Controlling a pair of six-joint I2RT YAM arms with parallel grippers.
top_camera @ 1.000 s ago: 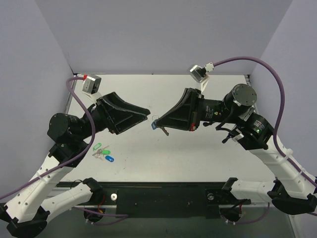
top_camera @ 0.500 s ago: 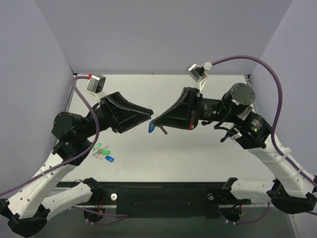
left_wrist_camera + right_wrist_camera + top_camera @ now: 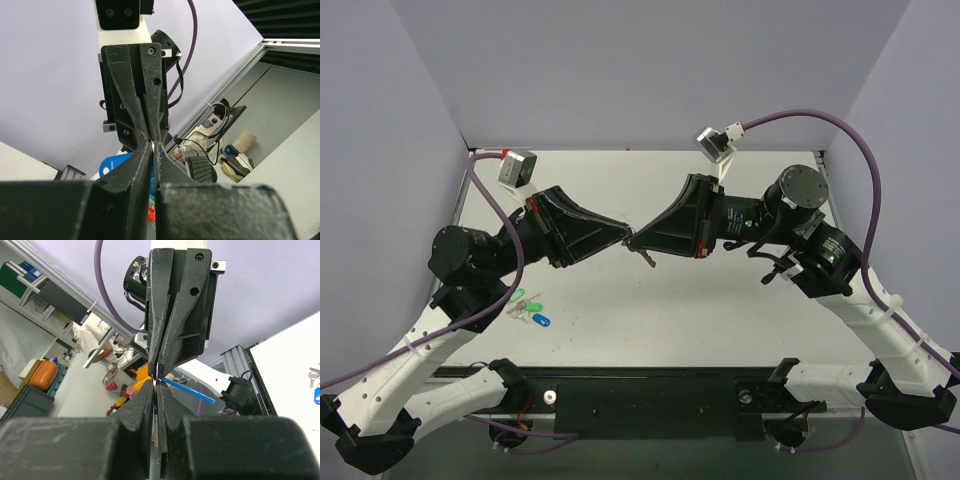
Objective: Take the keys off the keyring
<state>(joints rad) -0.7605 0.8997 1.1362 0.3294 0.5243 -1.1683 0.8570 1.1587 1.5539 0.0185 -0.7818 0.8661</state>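
Keyring (image 3: pixel 118 164) and key (image 3: pixel 648 258) hang in the air over the middle of the table (image 3: pixel 720 330), where the two grippers meet tip to tip; neither rests on the surface. From above we see the key dangling just under the tip of the right gripper (image 3: pixel 636 241). The light-blue tag is hidden in that view, but both wrist views catch it sticking out sideways from the meeting point. We read the right gripper's fingers as pressed together on the keyring's thin metal ring. The left gripper (image 3: pixel 624 237) points in from the left with its fingers drawn together too, only a sliver of light between them — whether they pinch the ring, the key or nothing, we cannot tell. By our judgement the task is mid-way: the keyring is up and both tools are at it, but the key is not yet off the ring — working it free is what remains. Near the left edge lies a bunch of green and blue tags (image 3: pixel 528 308).
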